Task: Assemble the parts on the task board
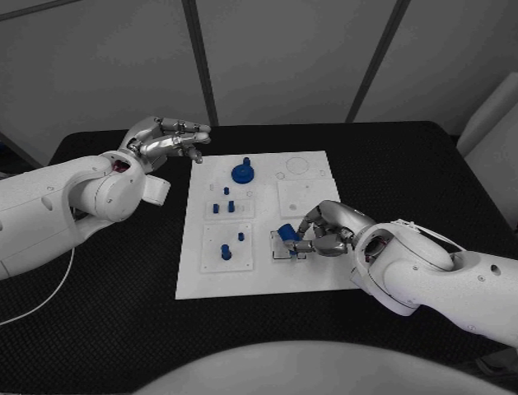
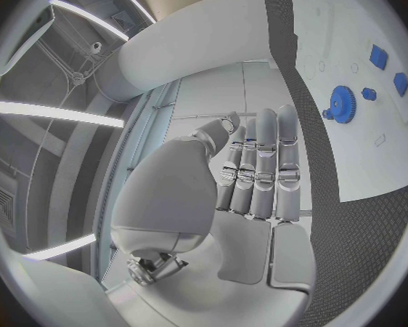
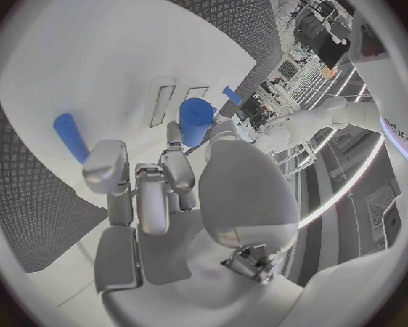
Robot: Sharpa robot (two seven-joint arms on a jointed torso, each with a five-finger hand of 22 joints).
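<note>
**Right hand gripping a blue part over the right half of the board**

The black table [image 1: 116, 321] had a fine textured weave and filled most of the head view, with grey wall panels divided by dark seams rising behind it. A thin white cable [image 1: 27, 309] trailed across the table near the left arm. The white task board [image 1: 312, 276] lay flat in the middle of the table.

On the board, a blue gear [image 1: 243, 173] stood near the far edge. Short blue pegs [image 1: 224, 202] stood upright in a raised square plate nearer the middle, and two more pegs [image 1: 226, 248] stood in the square plate closest to the robot on its left side.

The right hand [image 1: 320, 230] rested over a small plate at the near right of the board, its fingers curled around a blue part [image 1: 287, 234]; the right wrist view showed the part [image 3: 196, 120] as a short cylinder held at the fingertips.

The left hand [image 1: 164, 141] hovered above the table just beside the board's far left corner, holding nothing. In the left wrist view its fingers [image 2: 263, 163] lay straight and pressed side by side.
</note>
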